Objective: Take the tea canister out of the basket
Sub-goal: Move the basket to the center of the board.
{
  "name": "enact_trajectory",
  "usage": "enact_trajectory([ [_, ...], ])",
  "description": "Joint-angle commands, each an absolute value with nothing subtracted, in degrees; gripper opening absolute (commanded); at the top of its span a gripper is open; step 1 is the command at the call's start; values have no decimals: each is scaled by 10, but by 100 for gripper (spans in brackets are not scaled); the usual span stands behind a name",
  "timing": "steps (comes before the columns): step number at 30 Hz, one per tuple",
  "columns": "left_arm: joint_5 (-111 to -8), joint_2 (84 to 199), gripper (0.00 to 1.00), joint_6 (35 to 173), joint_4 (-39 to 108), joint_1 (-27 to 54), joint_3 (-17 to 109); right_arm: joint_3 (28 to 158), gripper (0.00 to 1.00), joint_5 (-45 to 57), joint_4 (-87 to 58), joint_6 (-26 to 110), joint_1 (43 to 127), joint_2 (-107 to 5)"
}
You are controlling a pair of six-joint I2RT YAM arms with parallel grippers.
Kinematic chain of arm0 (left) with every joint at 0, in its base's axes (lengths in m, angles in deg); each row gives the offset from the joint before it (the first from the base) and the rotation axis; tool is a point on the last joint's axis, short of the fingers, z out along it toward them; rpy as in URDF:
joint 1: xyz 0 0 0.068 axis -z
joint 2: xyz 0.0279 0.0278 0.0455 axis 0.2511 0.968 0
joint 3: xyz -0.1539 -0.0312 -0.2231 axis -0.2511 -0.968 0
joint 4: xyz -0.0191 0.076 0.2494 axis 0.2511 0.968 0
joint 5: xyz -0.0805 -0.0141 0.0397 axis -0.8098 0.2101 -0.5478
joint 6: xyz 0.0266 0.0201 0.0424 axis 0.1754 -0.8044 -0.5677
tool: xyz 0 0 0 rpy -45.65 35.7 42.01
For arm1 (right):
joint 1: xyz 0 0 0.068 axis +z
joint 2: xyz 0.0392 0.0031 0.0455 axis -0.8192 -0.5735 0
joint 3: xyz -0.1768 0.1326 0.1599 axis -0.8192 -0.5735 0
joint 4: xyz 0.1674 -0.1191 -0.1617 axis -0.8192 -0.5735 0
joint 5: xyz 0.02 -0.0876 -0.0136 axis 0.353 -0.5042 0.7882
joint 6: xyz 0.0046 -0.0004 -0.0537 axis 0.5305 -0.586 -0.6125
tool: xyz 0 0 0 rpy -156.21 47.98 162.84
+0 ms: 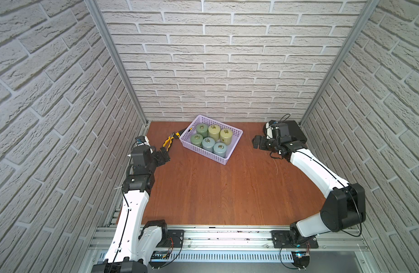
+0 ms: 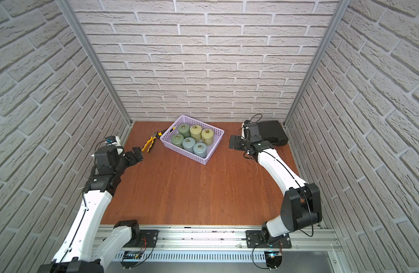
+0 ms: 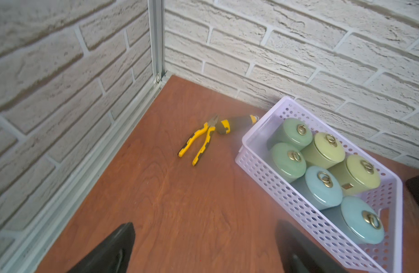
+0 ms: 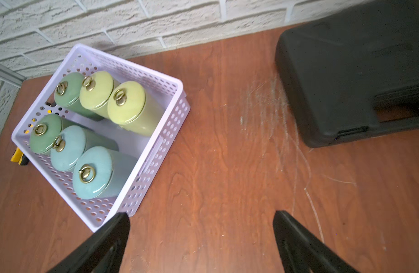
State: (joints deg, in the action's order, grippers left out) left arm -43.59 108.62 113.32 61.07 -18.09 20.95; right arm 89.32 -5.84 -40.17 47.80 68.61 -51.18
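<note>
Plainly, both jaws stand apart; 6 canisters [image 1: 214, 132] (2 rows) fill the basket [image 1: 199, 151].

I'm looking into a robot lab test booth. Brick-print panels [image 1: 227, 59] sit in aluminium framing [image 1: 116, 61] around my wood-grain tabletop [image 1: 215, 193].
</note>
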Motion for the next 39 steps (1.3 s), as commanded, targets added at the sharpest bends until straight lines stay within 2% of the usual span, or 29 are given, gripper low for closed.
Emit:
enact_trajectory([
  [1,-459,1080,98,1201,663,-180,213,935,99,-70,-433,520,720,-546],
  [10,-542,1090,98,1204,667,-175,206,1059,95,-89,-489,590,764,-666],
  [20,-551,1080,98,1206,702,-167,206,1176,92,-136,-558,642,789,-779],
  [24,-554,1078,98,1205,707,-166,205,1214,87,-141,-573,652,796,-817],
  [31,-555,1070,98,1206,715,-166,205,1263,66,-155,-600,685,802,-868],
  [39,-561,1079,98,1204,715,-166,205,1288,58,-165,-619,707,806,-897],
])
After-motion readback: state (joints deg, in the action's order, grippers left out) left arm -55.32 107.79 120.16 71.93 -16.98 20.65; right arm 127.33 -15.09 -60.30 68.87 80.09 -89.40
